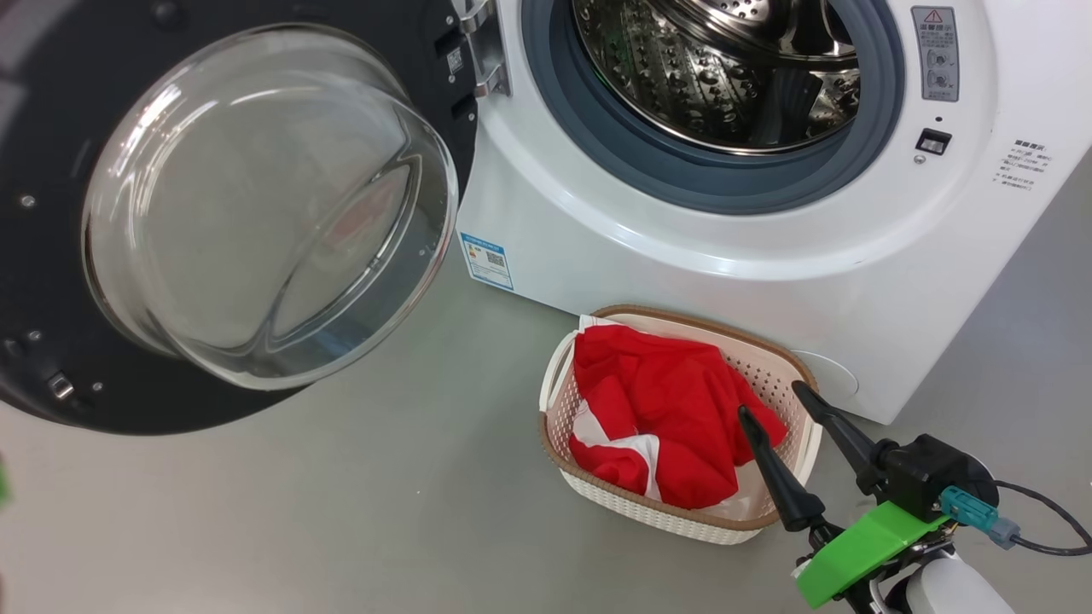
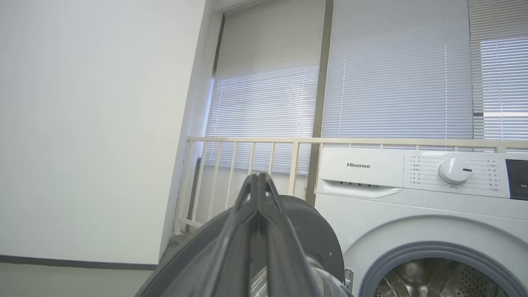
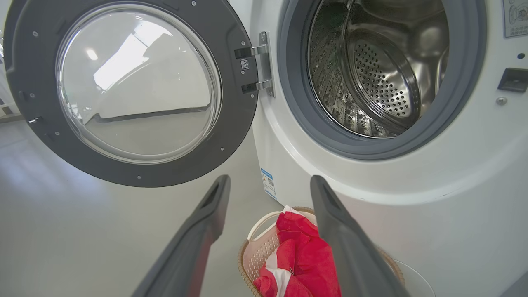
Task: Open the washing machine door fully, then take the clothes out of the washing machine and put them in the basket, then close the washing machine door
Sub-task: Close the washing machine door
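The washing machine door [image 1: 51, 256] stands swung wide to the left, its glass bowl bulging toward me. The white washing machine [image 1: 768, 247] shows a bare steel drum [image 1: 708, 77] with no fabric in it. On the floor in front sits the basket [image 1: 648, 512], holding the red clothes [image 1: 665, 409] with white trim. My right gripper [image 1: 772, 401] hovers open over the basket's right side, nothing between its fingers; its wrist view shows the clothes [image 3: 305, 260] and basket [image 3: 255, 247] below. My left gripper [image 2: 258, 176] is shut on nothing, raised beside the door's black rim [image 2: 313, 231].
Grey floor [image 1: 384, 512] spreads left of the basket under the open door. A dark cable [image 1: 1049, 529] trails from my right wrist. The left wrist view shows a white wall [image 2: 82, 123], a cream railing [image 2: 247, 142] and window blinds [image 2: 396, 82] behind the machine's control panel [image 2: 453, 171].
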{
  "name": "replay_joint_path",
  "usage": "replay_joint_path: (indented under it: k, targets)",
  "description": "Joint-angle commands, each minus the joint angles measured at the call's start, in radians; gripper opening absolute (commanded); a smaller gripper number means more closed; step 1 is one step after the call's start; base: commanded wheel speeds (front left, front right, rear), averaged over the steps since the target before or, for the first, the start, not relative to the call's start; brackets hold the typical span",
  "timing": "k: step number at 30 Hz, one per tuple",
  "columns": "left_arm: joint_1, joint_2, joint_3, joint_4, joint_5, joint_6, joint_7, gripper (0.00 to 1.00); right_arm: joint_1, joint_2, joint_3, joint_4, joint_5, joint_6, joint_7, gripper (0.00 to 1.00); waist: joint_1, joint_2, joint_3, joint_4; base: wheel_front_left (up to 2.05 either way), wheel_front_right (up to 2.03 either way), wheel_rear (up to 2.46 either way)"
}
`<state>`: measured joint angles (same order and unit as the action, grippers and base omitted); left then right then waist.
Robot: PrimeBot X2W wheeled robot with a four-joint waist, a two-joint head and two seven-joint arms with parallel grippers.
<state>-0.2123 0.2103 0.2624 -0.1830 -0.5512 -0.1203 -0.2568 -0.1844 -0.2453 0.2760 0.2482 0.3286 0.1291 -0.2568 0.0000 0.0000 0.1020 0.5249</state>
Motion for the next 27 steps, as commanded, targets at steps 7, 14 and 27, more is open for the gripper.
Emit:
replay_joint_path:
  k: [7,14,27]
  targets:
    - [-0.277,0.237,0.049,0.17,-0.118,-0.01,0.002,0.0,0.009,0.01,-0.007,-0.038,-0.002,0.002,-0.005,1.0,0.0,0.0,0.007,-0.003,0.0,0.0,0.0]
    - [-0.495,0.372,0.032,0.539,-0.324,-0.01,0.116,0.0,0.028,0.013,-0.033,-0.05,-0.013,0.002,-0.005,1.0,0.0,0.0,0.021,-0.004,0.0,0.0,0.0]
    - [-0.769,0.472,-0.036,1.071,-0.53,-0.009,0.637,0.0,0.013,0.006,-0.017,-0.054,-0.025,0.002,-0.005,1.0,0.0,0.0,0.067,-0.021,0.0,0.0,0.0]
